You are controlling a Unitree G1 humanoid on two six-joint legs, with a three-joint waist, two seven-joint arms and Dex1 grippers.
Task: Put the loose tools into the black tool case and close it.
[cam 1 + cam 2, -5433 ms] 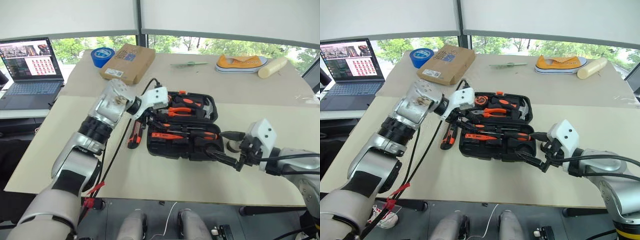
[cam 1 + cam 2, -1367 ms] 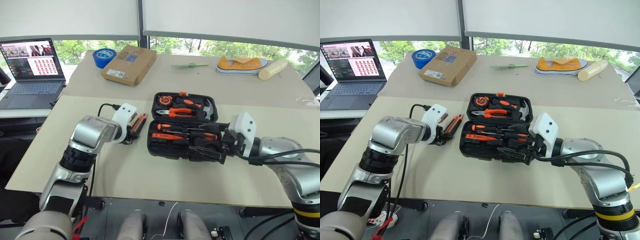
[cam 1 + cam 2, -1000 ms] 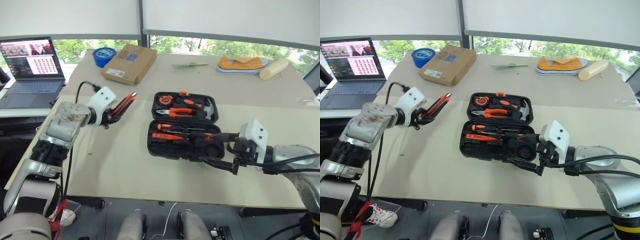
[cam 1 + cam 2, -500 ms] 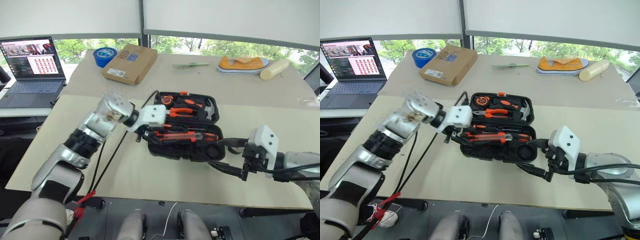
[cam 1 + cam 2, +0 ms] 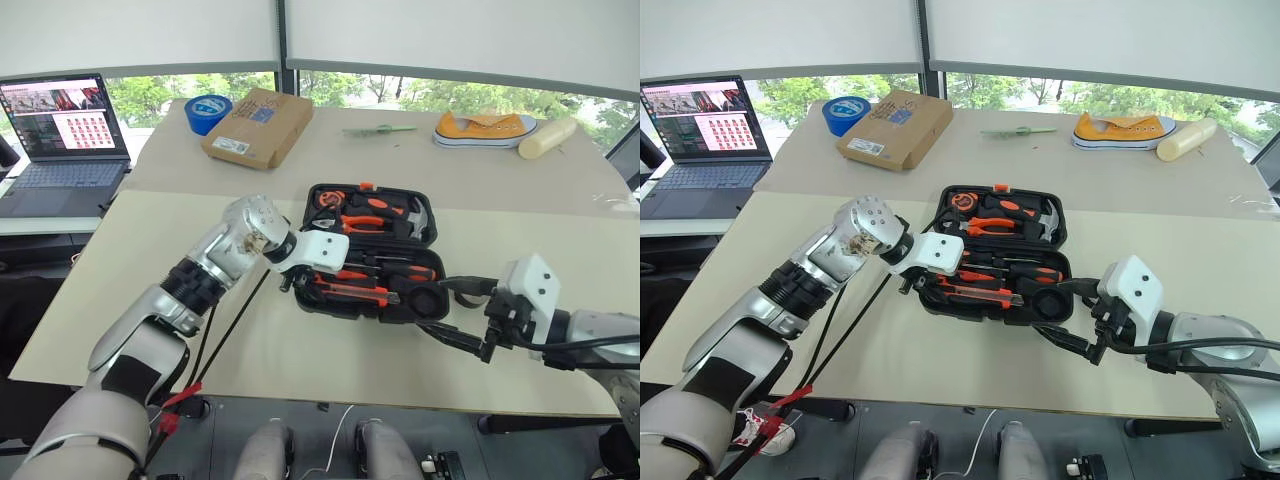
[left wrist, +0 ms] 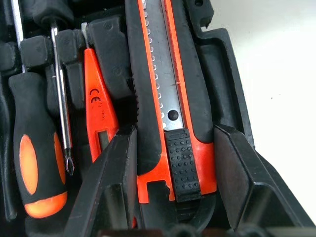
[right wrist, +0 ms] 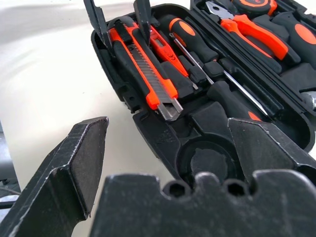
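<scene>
On the beige worktop (image 5: 250, 350), the black tool case (image 5: 368, 250) is laid open, its lid half spread flat away from the robot and its base half nearer; in the lid half, orange-handled pliers (image 5: 375, 223), a hammer (image 5: 412, 212) and a tape measure (image 5: 330, 200) are seated; in the base half, two orange-and-black screwdrivers (image 7: 197, 47) are lodged in their slots, with a small all-orange screwdriver (image 6: 98, 111) just beside them; the orange-black utility knife (image 6: 170, 103) is lying along the near edge of the base half, and it is flanked on both sides by the fingers (image 6: 116, 182) of the left tool (image 7: 121, 19), which is reached down over the case's left end; the fingers are set about half apart, close to the knife's handle on each side, though a firm clamp cannot be told from a loosened one; the round recess (image 7: 210, 163) at the case's right end is seen bare; the right tool (image 5: 462, 315) is held just off the case's right near corner, spread wide and holding nothing, with its fingers apart from the case; at the far left of the worktop, a brown cardboard box (image 5: 256, 127), a blue tape roll (image 5: 207, 110) and a laptop (image 5: 60, 140) are set; at the far right, an orange shoe (image 5: 484, 128) is placed.
</scene>
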